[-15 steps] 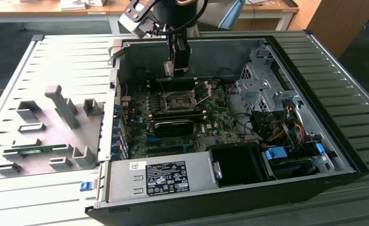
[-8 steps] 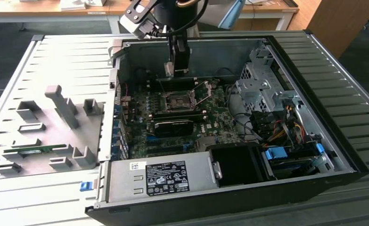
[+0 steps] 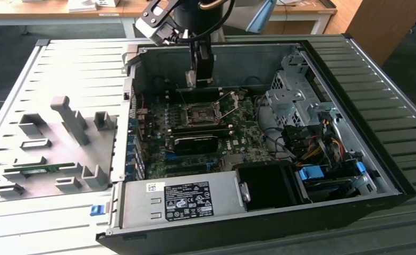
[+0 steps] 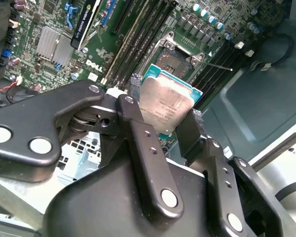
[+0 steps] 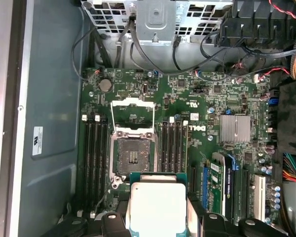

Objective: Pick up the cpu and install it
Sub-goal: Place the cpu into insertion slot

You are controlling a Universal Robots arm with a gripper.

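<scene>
Exterior view puts my gripper (image 3: 197,81) at twelve o'clock of the open dark-framed square socket (image 3: 199,113). My jaws clamp the flat silvery-grey square cpu (image 5: 155,207), not yet seated.

1. Matte black gripper (image 4: 164,106), built of flat link bars with rounded ends.
2. Round silver pivot pins (image 4: 40,145) at the link joints, bright against the black.
3. Long, straight-edged fingers (image 4: 140,136), each dotted with small dark screw holes.
4. Broad, smooth black housing (image 4: 113,202) behind the links, with softly curved edges.
5. In the exterior view, a dark arm (image 3: 193,13) with a thin glossy black cable (image 3: 193,36) looped across it.
6. Black-and-silver block (image 3: 154,21) mounted on the arm's side towards the exterior view's left.
</scene>
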